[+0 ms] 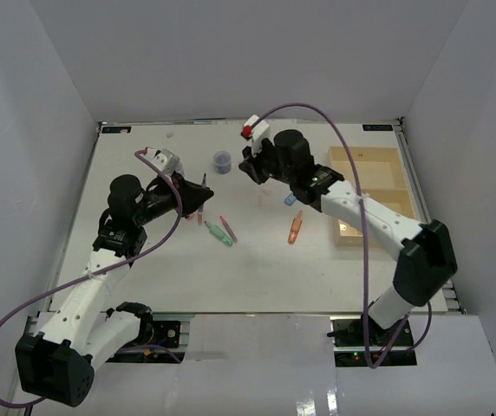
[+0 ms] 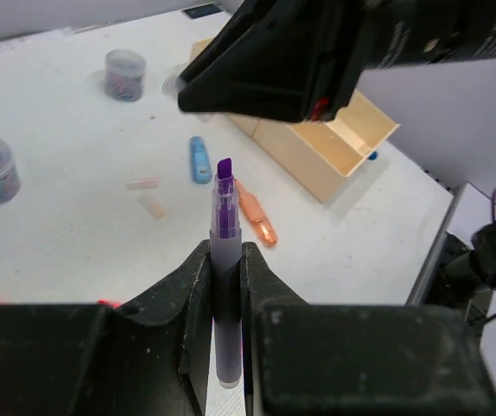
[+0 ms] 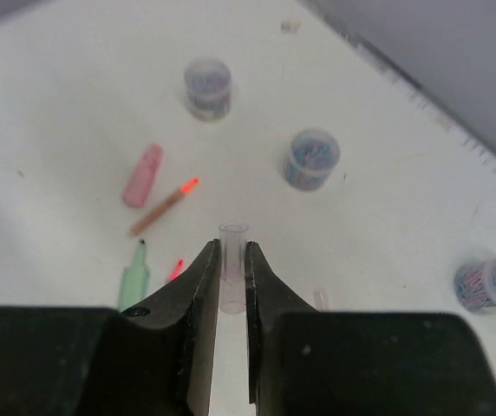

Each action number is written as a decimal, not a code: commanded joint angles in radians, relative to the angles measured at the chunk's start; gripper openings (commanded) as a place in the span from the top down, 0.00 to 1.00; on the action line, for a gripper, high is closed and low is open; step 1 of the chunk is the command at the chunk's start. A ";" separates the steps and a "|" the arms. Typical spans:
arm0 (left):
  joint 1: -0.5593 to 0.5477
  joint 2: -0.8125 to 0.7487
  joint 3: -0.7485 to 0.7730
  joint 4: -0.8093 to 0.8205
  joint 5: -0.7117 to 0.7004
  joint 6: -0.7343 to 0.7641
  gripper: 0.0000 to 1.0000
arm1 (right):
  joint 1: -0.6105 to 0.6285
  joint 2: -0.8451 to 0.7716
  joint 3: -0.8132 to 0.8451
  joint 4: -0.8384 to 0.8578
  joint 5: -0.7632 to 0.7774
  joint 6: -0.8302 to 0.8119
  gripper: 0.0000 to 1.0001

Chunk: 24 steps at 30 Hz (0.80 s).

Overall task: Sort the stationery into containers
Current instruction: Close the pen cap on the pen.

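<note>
My left end effector (image 2: 225, 253) gripped an uncapped purple plastic marker (image 2: 224, 217), my right end effector (image 3: 232, 256) a clear tubular cap (image 3: 233, 232); I judged recapping was next, demanding close alignment.

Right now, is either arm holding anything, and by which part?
Both. The left end effector grips a purple marker by its barrel; the right end effector pinches a small clear tube by its lower part.
</note>
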 commanded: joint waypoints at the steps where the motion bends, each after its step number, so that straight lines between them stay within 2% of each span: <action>1: 0.002 -0.039 -0.022 0.108 0.164 -0.037 1.00 | 0.006 -0.186 -0.123 0.266 0.023 0.217 0.92; 8: -0.012 -0.052 -0.045 0.157 0.237 -0.068 1.00 | 0.035 -0.363 -0.307 0.568 0.060 0.432 0.92; 16: -0.016 -0.055 -0.053 0.163 0.238 -0.065 1.00 | 0.114 -0.333 -0.381 0.876 0.021 0.480 0.92; 24: -0.016 -0.046 -0.054 0.163 0.235 -0.066 1.00 | 0.134 -0.284 -0.381 0.995 -0.032 0.529 0.92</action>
